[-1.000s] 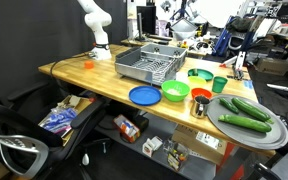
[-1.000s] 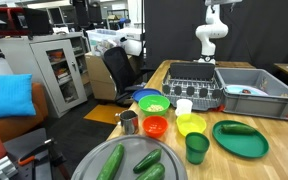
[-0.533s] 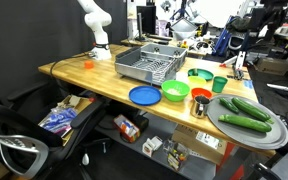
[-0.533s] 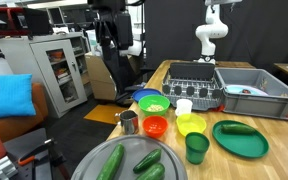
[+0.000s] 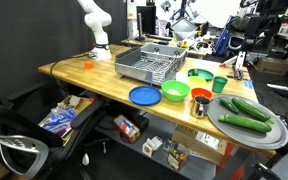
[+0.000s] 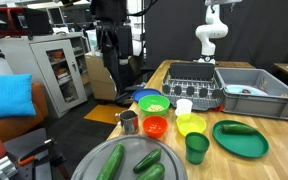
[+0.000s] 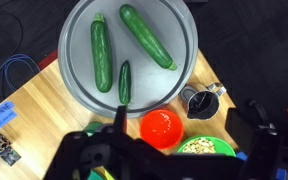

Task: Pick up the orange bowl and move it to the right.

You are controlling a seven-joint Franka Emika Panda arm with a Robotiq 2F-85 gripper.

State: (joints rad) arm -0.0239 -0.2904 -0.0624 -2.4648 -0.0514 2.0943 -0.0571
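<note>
The claw (image 7: 187,122) hangs released, jaws wide, high over the grey plate, not yet positioned for a descent onto the orange bowl's rim. The orange bowl rests on the bench (image 7: 29,115) beside a metal cup (image 7: 199,100), just short of the grey plate (image 7: 169,85) carrying cucumbers (image 7: 101,55).

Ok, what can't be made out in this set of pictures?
- Green bowl, wrist view: cut off by the bottom edge and the body of the gripper, so its pale contents can't be identified.
- Gripper in an exterior view: dark against a dark background, so the jaws are unreadable there.
- Orange bowl in an exterior view: too small to see inside.
- Grey bin: contents too small to identify.
</note>
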